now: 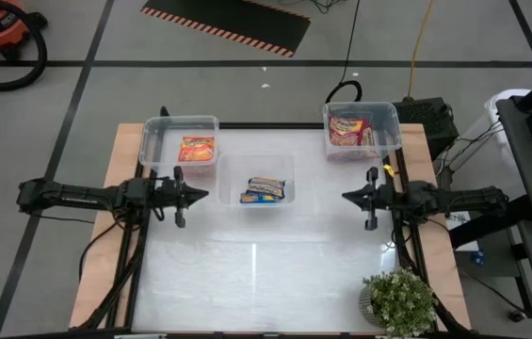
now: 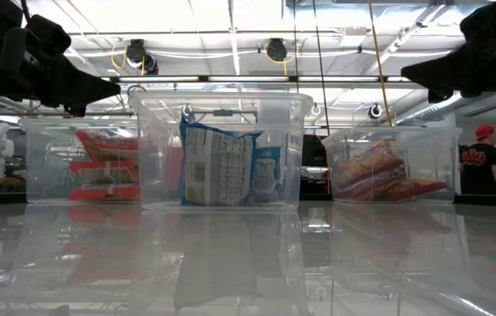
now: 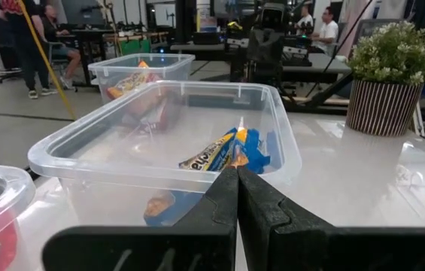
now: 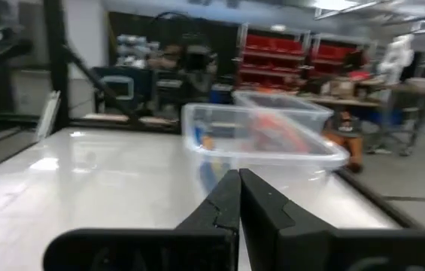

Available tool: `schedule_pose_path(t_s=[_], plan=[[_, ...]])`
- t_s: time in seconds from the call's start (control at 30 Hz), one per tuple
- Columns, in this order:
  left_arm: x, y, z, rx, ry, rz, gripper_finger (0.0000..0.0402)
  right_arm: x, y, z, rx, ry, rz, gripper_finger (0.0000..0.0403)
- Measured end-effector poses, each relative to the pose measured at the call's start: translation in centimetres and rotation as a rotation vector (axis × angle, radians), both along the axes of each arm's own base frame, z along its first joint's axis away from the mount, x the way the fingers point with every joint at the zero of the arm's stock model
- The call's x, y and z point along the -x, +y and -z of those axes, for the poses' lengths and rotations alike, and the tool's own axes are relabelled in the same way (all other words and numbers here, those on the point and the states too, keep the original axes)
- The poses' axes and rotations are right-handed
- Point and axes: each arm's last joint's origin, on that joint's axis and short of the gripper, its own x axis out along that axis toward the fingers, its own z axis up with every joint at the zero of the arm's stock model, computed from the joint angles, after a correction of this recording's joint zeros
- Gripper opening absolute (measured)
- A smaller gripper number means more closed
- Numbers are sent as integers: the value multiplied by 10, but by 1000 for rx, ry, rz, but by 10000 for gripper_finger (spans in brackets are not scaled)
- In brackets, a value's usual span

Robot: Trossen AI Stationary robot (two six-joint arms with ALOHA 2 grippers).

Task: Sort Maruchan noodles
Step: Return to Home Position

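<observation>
The table (image 1: 266,273) has a glossy white top that mirrors the ceiling lights, edged in pale wood. Three clear, thin-walled plastic bins with rounded corners stand on it. The Maruchan noodles (image 2: 217,167) lie inside them, grouped by colour. Flat, shiny, crinkled orange-yellow packets (image 1: 197,149) are in the far left bin (image 1: 181,119). Blue-yellow packets (image 1: 266,190) are in the middle bin (image 1: 266,157), some standing on edge against its wall. Red-pink packets (image 1: 348,130) are piled in the far right bin (image 1: 393,122). The left tool (image 1: 201,196) hangs above the table's left side, its dark fingers pressed together on nothing. The right tool (image 1: 347,197) faces it from the right side, likewise closed and empty. A leafy plant (image 1: 399,301) in a ribbed pot sits at the near right corner.
</observation>
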Motion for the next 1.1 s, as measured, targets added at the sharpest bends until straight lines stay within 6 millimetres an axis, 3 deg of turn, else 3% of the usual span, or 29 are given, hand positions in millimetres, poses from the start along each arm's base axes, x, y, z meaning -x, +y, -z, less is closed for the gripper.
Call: schedule_pose_path(t_s=[0.23, 0.4, 1.1], plan=[[0, 0, 0, 3, 0, 0, 4, 0, 3, 4, 42, 62, -112, 0], [0, 0, -1, 3, -6, 0, 4, 0, 3, -1, 29, -13, -98, 0], [0, -1, -7, 12, -71, 19, 4, 0, 1, 3, -12, 24, -62, 0]])
